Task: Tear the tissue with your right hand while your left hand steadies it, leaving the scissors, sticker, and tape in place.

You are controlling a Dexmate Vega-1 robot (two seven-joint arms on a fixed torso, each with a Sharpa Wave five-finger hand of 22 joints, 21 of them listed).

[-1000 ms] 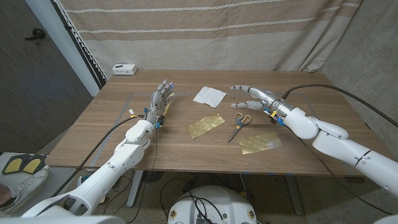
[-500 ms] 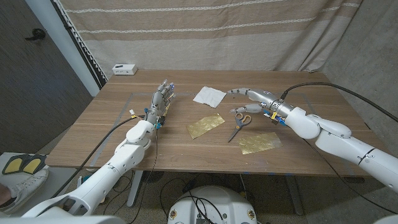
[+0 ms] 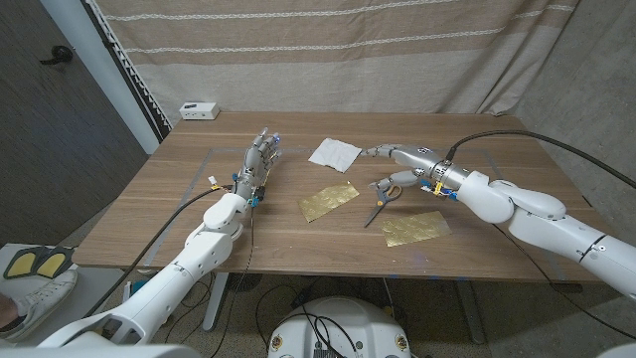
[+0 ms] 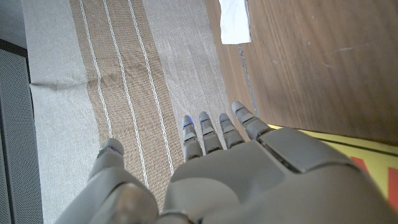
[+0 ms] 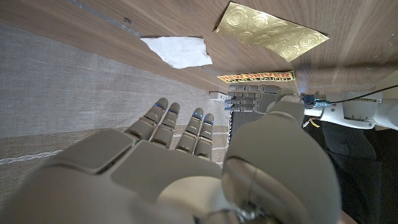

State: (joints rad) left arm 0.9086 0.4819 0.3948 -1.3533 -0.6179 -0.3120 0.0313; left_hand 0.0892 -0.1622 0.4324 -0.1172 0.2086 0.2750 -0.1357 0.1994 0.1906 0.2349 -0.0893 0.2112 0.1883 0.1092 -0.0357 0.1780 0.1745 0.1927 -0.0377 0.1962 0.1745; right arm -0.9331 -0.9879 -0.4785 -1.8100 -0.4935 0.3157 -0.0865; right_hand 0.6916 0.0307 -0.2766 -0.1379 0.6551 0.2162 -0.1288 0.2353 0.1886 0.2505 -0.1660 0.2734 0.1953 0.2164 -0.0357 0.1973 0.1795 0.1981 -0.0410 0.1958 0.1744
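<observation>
while both hands hold nothing, the scene reads as follows.

tissue: the white tissue [image 3: 335, 153] lies flat on the wooden table [image 3: 149, 214], toward the far side and near the middle; the right wrist view also catches it [image 5: 178, 51] as a white, ragged-edged piece, apart from the fingers.

right hand: the right hand [image 3: 404, 159] hovers just beside the tissue on its right, fingers spread and reaching toward it, thumb hanging over the scissors' handles; whether a fingertip touches the tissue cannot be told. its fingers [image 5: 163, 122] are apart with nothing between them.

left hand: the left hand [image 3: 257, 162] hovers on its edge above the table's left part, palm upright, fingers straight and loosely together, well apart from the tissue; its fingers [image 4: 211, 129] grip nothing.

scissors: the scissors [image 3: 380, 203] lie on the table under the right hand, orange handles toward the far side, blades pointing to the near edge.

gold sheets: one gold embossed sheet [image 3: 329, 200] lies near the tissue's near side, between the two hands; another gold sheet [image 3: 415, 228] lies on the near side of the right hand, just beside the scissors' blades.

white box: a small white box [image 3: 200, 110] sits at the table's far left corner.
</observation>
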